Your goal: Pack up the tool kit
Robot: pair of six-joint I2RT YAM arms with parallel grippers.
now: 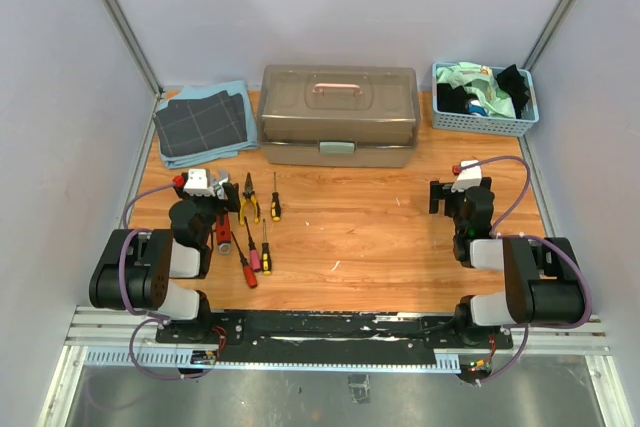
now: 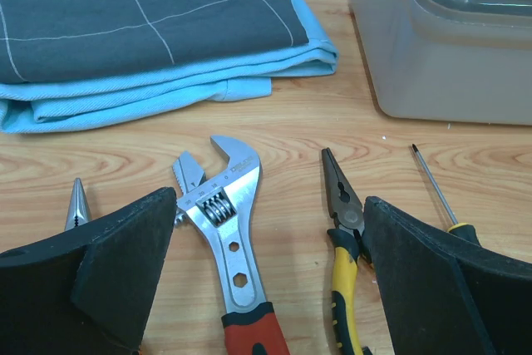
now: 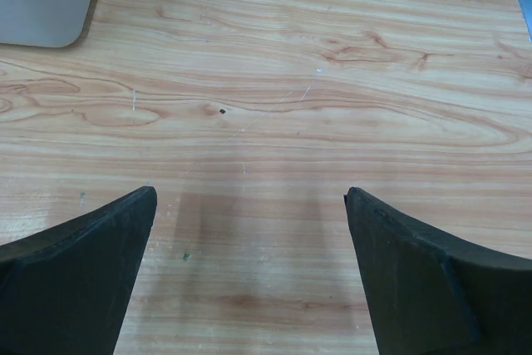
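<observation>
fingers (image 2: 125,263) of the left gripper (image 2: 268,209) stand wide apart with nothing between them, hovering over a silver adjustable wrench with a red handle (image 2: 229,230) and yellow-handled long-nose pliers (image 2: 342,205), both lying flat on the wooden table (image 1: 380,237). a thin screwdriver with a yellow and black grip (image 2: 432,189) lies just right of the pliers. the right gripper (image 3: 249,197) is likewise spread and empty above the wood. the large grey-beige plastic toolbox with a pinkish handle (image 1: 338,112) sits closed at the far middle of the table, between a folded dark grid-pattern cloth (image 1: 200,122) and a small blue slatted basket (image 1: 485,112).
</observation>
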